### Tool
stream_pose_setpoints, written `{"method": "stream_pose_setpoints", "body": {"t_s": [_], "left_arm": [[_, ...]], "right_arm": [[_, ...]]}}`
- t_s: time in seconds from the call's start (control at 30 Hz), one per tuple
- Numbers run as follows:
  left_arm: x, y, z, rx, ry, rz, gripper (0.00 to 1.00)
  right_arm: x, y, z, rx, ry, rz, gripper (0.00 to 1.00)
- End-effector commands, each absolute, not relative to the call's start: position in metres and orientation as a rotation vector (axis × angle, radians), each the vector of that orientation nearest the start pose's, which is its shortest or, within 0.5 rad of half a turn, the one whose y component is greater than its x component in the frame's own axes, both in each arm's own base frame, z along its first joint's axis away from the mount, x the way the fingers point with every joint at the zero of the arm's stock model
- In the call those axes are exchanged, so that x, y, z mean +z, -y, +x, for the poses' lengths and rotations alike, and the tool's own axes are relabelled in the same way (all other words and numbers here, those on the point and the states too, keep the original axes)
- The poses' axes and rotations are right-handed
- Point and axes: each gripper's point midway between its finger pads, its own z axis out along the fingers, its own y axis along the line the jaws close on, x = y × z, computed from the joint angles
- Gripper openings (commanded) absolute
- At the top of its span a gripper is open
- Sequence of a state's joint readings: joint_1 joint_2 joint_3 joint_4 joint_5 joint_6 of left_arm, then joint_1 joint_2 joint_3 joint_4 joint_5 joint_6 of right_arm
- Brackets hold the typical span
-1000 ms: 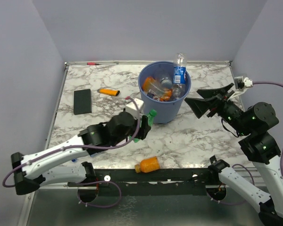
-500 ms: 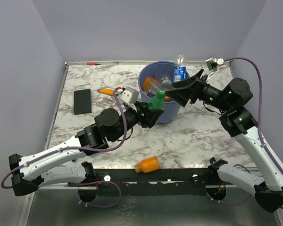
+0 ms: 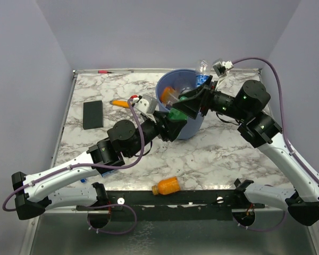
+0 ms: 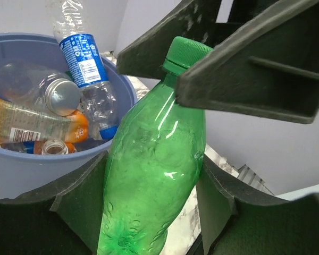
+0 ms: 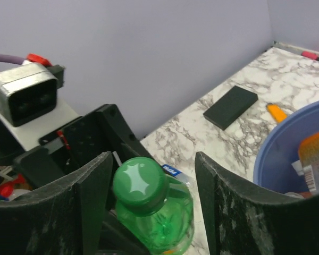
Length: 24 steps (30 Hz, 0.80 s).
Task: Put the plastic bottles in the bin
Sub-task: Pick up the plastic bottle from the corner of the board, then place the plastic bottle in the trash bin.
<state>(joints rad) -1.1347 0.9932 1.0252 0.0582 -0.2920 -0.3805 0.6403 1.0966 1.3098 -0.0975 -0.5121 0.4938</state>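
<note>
My left gripper (image 3: 170, 125) is shut on the body of a green bottle (image 3: 176, 112) and holds it at a slant, cap up, just in front of the near rim of the blue bin (image 3: 195, 123). In the left wrist view the bottle (image 4: 154, 159) fills the space between my fingers, with the bin (image 4: 21, 170) behind. My right gripper (image 3: 194, 103) is open, one finger on each side of the bottle's green cap (image 5: 140, 183), with a gap on the right side. The bin holds several bottles; a clear blue-labelled one (image 3: 203, 66) sticks up out of it. An orange bottle (image 3: 167, 185) lies near the front edge.
An orange marker (image 3: 120, 103) and a flat black rectangle (image 3: 93, 114) lie left of the bin. A small red object (image 3: 102, 71) lies at the back edge. Grey walls close in both sides.
My left gripper lifted the green bottle up and right to the bin's near rim. My right arm swung left from the right side and brought its open fingers around the bottle's cap.
</note>
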Motion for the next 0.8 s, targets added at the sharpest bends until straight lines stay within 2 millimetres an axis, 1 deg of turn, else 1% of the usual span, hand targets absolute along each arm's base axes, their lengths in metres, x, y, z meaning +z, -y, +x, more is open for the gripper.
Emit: {"method": "stream_pose_setpoints", "body": {"t_s": [0.0,0.1,0.13,0.17,0.2,0.27,0.3,0.33,0.37,0.4,0.47,0.57,0.6,0.7,0.77], "left_arm": [[0.409,0.311,0.186,-1.022,-1.472,0.307,0.21],[0.410,0.309,0.186,-1.019,-1.470,0.299,0.21],[0.410,0.309,0.186,-1.019,-1.470,0.297,0.21],[0.410,0.308,0.186,-1.020,-1.469,0.299,0.24],[0.410,0.308,0.185,-1.023,-1.469,0.302,0.35],[0.410,0.303,0.184,-1.018,-1.468,0.295,0.69],[0.411,0.298,0.185,-1.006,-1.467,0.281,0.84],[0.410,0.291,0.186,-0.984,-1.471,0.261,0.95],[0.411,0.280,0.189,-0.954,-1.472,0.230,0.99],[0.409,0.269,0.192,-0.920,-1.476,0.196,0.99],[0.408,0.241,0.199,-0.846,-1.472,0.093,0.99],[0.392,0.200,0.203,-0.751,-1.486,-0.034,0.99],[0.382,0.190,0.203,-0.733,-1.491,-0.066,0.99],[0.368,0.167,0.199,-0.730,-1.487,-0.134,0.99],[0.357,0.157,0.196,-0.729,-1.495,-0.165,0.99]], "right_arm": [[0.431,-0.289,0.225,1.196,-1.586,-0.544,0.61],[0.428,-0.292,0.227,1.186,-1.609,-0.543,0.43],[0.427,-0.291,0.229,1.179,-1.614,-0.536,0.35],[0.428,-0.291,0.230,1.173,-1.612,-0.528,0.27],[0.431,-0.290,0.232,1.163,-1.601,-0.519,0.20],[0.439,-0.285,0.240,1.120,-1.584,-0.486,0.06],[0.444,-0.281,0.246,1.081,-1.575,-0.459,0.02],[0.450,-0.277,0.253,1.039,-1.564,-0.431,0.01],[0.457,-0.272,0.262,0.990,-1.553,-0.397,0.01],[0.462,-0.265,0.272,0.932,-1.544,-0.361,0.01],[0.474,-0.253,0.295,0.819,-1.518,-0.276,0.01],[0.482,-0.240,0.328,0.710,-1.468,-0.176,0.01],[0.484,-0.238,0.336,0.688,-1.439,-0.160,0.01],[0.485,-0.236,0.361,0.617,-1.356,-0.129,0.01],[0.482,-0.238,0.375,0.560,-1.296,-0.145,0.01]]}}
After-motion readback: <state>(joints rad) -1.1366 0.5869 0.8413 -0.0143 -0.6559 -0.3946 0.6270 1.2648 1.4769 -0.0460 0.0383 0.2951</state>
